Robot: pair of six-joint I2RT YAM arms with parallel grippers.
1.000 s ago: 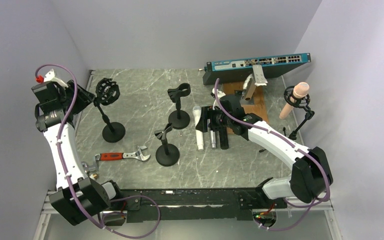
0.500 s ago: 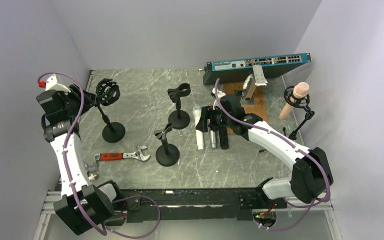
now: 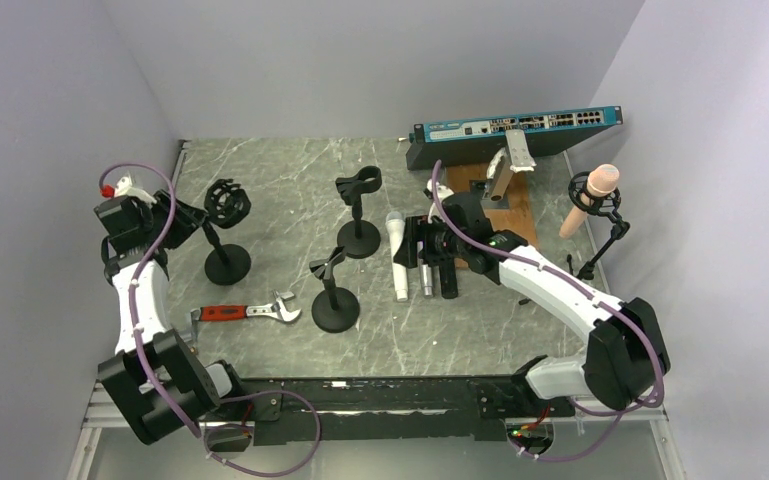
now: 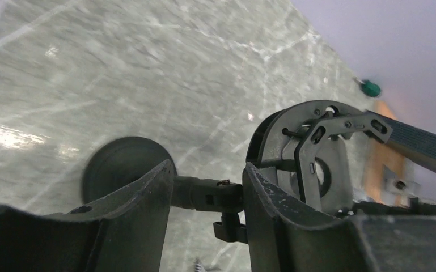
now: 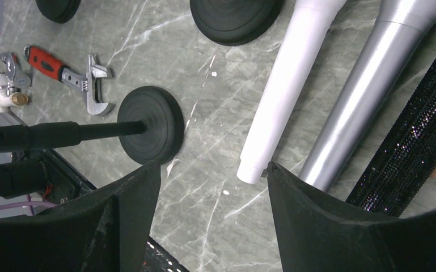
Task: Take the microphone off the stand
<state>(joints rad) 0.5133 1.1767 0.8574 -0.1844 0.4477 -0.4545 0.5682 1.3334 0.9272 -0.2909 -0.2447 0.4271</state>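
Top external view: left claw (image 4: 207,173) spread by the shock-mount stand (image 3: 228,265), right claw (image 5: 212,170) spread over lying microphones (image 3: 398,262), wrench (image 3: 250,311) nearby.

Grey-green marbled tabletop (image 3: 290,170) under both jaws. Plain pale lilac-grey walls (image 3: 360,60) rise beyond them and on either outer side, boxing the space in. Light soft, even; one bright glare patch (image 4: 3,136) on the tabletop beside the left jaws.

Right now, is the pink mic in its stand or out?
In: the pink mic sits tilted through the mount ring atop its stand.
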